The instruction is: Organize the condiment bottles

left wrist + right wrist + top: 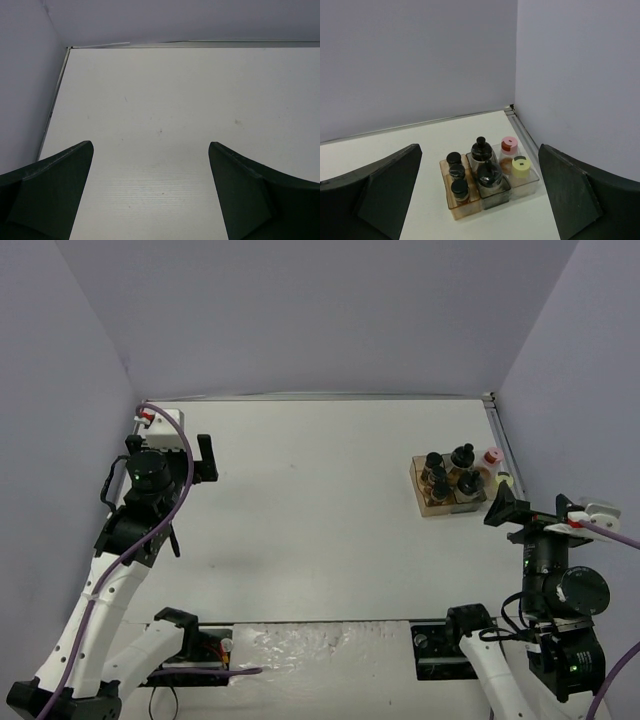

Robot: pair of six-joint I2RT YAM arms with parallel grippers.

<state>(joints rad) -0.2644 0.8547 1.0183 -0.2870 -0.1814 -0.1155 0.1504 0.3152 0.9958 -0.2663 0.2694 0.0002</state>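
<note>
Crowding a tray at the far right corner, the condiment bottles look light, slick; grip below caps. Left gripper, right gripper: both gape empty.

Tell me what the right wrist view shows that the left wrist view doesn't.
Only the right wrist view: the tray near the table's far corner, holding a pink-capped bottle, a yellow-capped bottle and black-capped bottles. Only the left wrist view: just table surface and its edge rail on the left. Both: the white table, a grey wall, and an open gripper, the right gripper in one, the left gripper in the other.
</note>
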